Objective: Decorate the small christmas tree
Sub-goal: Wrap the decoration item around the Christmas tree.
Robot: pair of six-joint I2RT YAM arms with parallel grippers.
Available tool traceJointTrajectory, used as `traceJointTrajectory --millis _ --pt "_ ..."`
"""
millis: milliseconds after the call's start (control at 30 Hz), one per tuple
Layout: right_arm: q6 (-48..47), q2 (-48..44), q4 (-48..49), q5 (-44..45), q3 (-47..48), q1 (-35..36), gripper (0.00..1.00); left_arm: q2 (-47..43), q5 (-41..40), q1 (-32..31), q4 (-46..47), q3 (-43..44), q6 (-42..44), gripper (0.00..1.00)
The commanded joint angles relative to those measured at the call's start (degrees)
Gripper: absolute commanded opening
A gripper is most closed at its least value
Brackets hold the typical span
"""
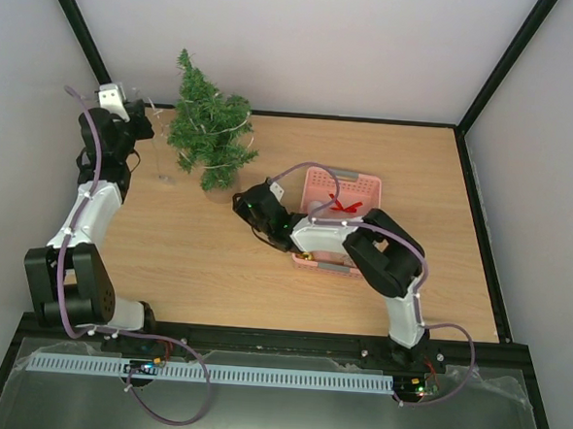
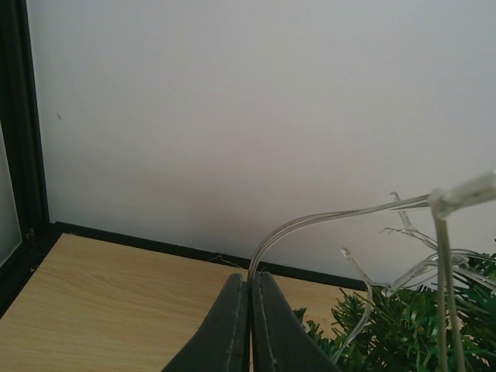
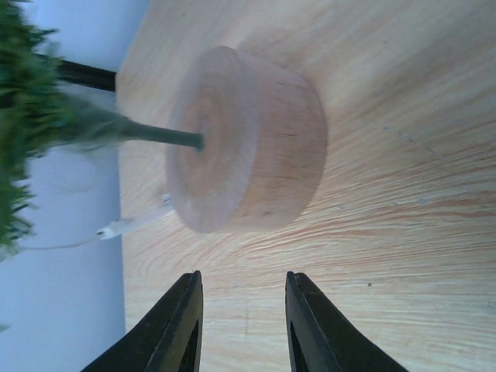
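Left jaws clenched on clear light string [image 2: 465, 190]; wire exits between tips and arcs right toward small christmas tree [image 2: 387, 329]. Tree foliage low and right of tips, near but apart. Right jaws released, nothing between them, low over desk [image 3: 403, 256], tips pointing at tree's round wooden base [image 3: 256, 139]. Base just ahead of tips, not touching. Tree stands on base at back left of desk, string draped over branches. Pink basket [image 1: 361, 190] partly under right arm, well apart from tree.
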Motion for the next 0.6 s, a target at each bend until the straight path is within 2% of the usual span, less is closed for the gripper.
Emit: traceJointTrajectory --millis 0,167,567 --pt "4.5 4.5 2.2 2.9 4.8 0.0 0.29 -1.9 0.8 0.3 0.8 -0.3 0.3 0.02" --pt "3.0 9.6 1.2 2.2 9.8 0.0 0.29 -2.8 0.7 0.4 0.0 -0.3 1.0 0.02" --pt "3.8 15.7 0.1 4.2 14.8 -1.4 0.3 -4.0 2.0 0.3 -0.5 -1.0 0.8 0.02"
